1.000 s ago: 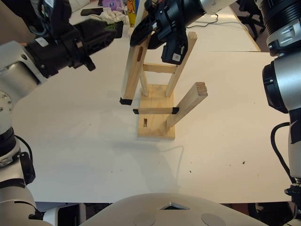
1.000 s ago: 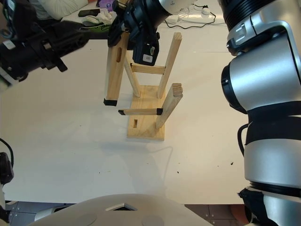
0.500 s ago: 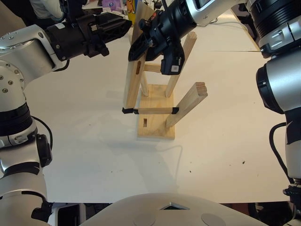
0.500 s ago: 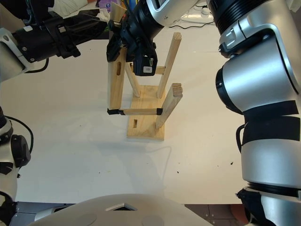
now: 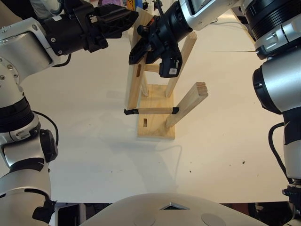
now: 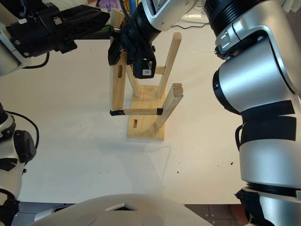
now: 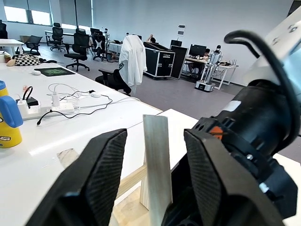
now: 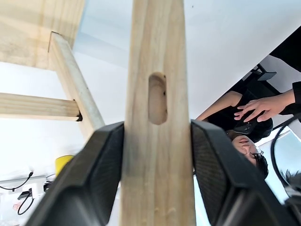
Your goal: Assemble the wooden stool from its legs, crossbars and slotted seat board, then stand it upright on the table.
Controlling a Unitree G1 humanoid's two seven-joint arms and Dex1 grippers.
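A pale wooden loose leg with an oval mortise hole in its side hangs nearly upright over the front left corner of the upturned stool. Its black-tipped lower end sits right at the free end of the thin, black-capped lower crossbar; whether the two are joined cannot be told. The right gripper is clamped on this leg near its upper part, a black finger pressed to each side. The left gripper sits at the leg's top end, its fingers part open just short of the wood. The rectangular light-wood slotted seat board lies flat on the white table. Two back legs rise from it, joined by an upper crossbar. The front right leg leans outward from the board and carries the lower crossbar's other end. A yellow bottle stands on the table beyond the left gripper.
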